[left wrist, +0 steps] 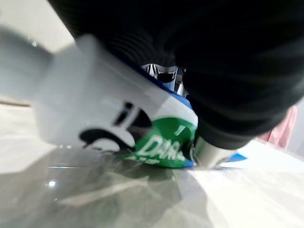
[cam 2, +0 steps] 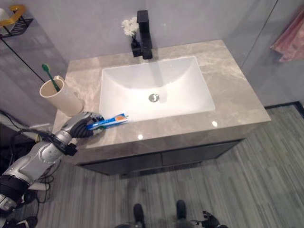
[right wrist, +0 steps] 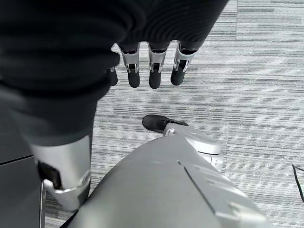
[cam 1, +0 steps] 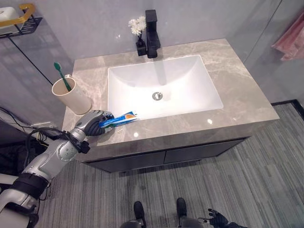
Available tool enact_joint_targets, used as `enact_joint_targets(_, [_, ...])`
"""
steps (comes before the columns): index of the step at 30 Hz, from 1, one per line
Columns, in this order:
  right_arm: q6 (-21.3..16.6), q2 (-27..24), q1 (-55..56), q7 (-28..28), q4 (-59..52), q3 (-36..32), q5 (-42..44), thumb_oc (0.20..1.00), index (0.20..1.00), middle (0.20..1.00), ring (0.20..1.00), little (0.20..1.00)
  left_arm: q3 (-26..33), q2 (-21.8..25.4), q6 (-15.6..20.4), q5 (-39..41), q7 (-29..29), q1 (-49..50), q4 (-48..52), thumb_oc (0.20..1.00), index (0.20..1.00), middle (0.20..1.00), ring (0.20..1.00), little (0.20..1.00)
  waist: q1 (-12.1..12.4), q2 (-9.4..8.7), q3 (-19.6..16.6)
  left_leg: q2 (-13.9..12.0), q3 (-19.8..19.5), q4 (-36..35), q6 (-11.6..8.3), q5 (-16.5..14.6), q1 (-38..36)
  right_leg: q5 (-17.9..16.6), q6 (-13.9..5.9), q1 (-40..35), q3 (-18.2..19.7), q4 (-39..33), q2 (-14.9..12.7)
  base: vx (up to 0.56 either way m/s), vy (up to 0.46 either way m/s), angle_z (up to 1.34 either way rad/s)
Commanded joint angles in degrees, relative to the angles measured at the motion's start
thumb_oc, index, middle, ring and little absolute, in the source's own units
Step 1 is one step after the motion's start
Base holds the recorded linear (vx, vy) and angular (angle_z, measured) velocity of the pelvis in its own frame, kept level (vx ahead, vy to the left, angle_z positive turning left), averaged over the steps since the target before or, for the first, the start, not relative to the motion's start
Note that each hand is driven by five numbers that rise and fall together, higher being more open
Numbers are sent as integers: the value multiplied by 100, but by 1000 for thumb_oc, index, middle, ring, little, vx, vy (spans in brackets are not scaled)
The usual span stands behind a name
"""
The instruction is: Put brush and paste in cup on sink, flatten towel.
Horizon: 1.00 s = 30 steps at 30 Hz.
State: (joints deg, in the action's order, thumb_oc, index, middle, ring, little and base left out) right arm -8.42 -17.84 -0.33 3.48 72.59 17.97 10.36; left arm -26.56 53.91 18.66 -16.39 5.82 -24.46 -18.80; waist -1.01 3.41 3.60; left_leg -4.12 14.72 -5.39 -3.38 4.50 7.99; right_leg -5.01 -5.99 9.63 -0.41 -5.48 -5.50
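Toothpaste tube (cam 1: 118, 118) lies at the bench's front-left edge, the left hand (cam 1: 93, 122) curled round its end. A loose grasp could drop it before the cup (cam 1: 71, 95) holding the toothbrush (cam 1: 62, 76).

Grey walls (cam 1: 90, 28), grey striped floor (cam 1: 247, 185), marble vanity counter (cam 1: 237, 85), black faucet (cam 1: 151, 33), wire shelf (cam 1: 19, 23)

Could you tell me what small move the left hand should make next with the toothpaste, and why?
Probably lift it toward the cup: the left hand is closed on the toothpaste at the counter edge, and the toothbrush already stands inside.
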Motion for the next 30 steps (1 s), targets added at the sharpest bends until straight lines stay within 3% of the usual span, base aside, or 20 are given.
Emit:
enact_joint_targets(1, [-44, -61, -145, -113, -24, 72, -7, 1000, 1000, 1000, 1000, 1000, -478, 117, -4, -513, -491, 326, -303, 200, 200, 200, 200, 200, -51, -102, 309, -1, -334, 39, -219, -408, -444, -339, -310, 133, -314, 48, -197, 0, 0, 0])
enact_joint_targets(8, [-18, -111, -144, -155, 33, -127, 102, 1000, 1000, 1000, 1000, 1000, -1189, 386, 92, -1314, -514, 62, -433, 200, 200, 200, 200, 200, -46, -84, 85, 13, -364, 39, -223, -485, -713, -279, -329, -182, -396, 48, -228, 4, -2, 0])
enact_joint_targets(13, [28, -132, -65, -165, 211, -554, 515, 1000, 1000, 1000, 1000, 1000, -1021, 466, 30, -1638, -172, -54, -354, 200, 200, 200, 200, 200, 9, -122, -98, 26, -477, 39, -218, -529, -909, -224, -332, -476, -528, 48, -256, 0, -7, 7])
enact_joint_targets(17, [70, -158, 27, -135, 397, -950, 954, 1000, 1000, 1000, 1000, 1000, -555, 719, 12, -1658, 36, -82, 110, 200, 200, 200, 200, 200, 54, -163, -207, 34, -558, 39, -211, -540, -992, -184, -327, -622, -625, 48, -267, -13, -2, 14])
enact_joint_targets(19, [102, -351, 91, -140, 638, -1756, 1877, 1000, 1000, 1000, 1000, 1000, 411, 1025, -93, -1729, 652, -227, 789, 200, 200, 200, 200, 200, 100, -295, -384, 41, -691, 39, -216, -529, -1048, -181, -344, -802, -791, 48, -297, -76, 0, 21])
enact_joint_targets(23, [4, -652, 51, -262, 557, -2340, 2507, 1000, 1000, 1000, 1000, 1000, 1277, 1097, -85, -1647, 1010, -139, 1521, 200, 200, 200, 200, 200, 63, -399, -496, 46, -779, 39, -225, -519, -1051, -200, -359, -868, -888, 48, -315, -70, 0, 40])
enact_joint_targets(24, [-102, -808, 56, -337, 265, -2610, 2794, 1000, 1000, 1000, 1000, 1000, 1565, 1108, -61, -1643, 1189, -256, 1857, 200, 200, 200, 200, 200, 30, -471, -560, 44, -795, 39, -233, -511, -1043, -212, -363, -886, -913, 48, -326, -43, 7, 10])
enact_joint_targets(27, [-422, -1223, 358, -936, -1066, -3135, 2328, 1000, 1000, 1000, 1000, 1000, 2187, 1051, -49, -1755, 1513, -198, 2189, 200, 200, 200, 200, 200, -95, -536, -655, 45, -825, 39, -243, -516, -1049, -228, -377, -934, -966, 48, -342, -46, 8, 5])
enact_joint_targets(28, [-515, -1485, 531, -1496, -2363, -3465, 1619, 1000, 1000, 1000, 1000, 1000, 2446, 974, -162, -1925, 1706, -203, 2249, 200, 200, 200, 200, 200, -167, -552, -689, 46, -837, 39, -237, -496, -1048, -270, -378, -955, -1007, 48, -357, -42, 20, 5])
enact_joint_targets(30, [-481, -1638, 652, -1879, -3683, -3709, 886, 1000, 1000, 1000, 1000, 1000, 2581, 958, -225, -2064, 1775, -246, 2284, 200, 200, 200, 200, 200, -225, -526, -751, 50, -854, 39, -220, -542, -1058, -250, -393, -969, -1013, 48, -365, -18, 32, 2])
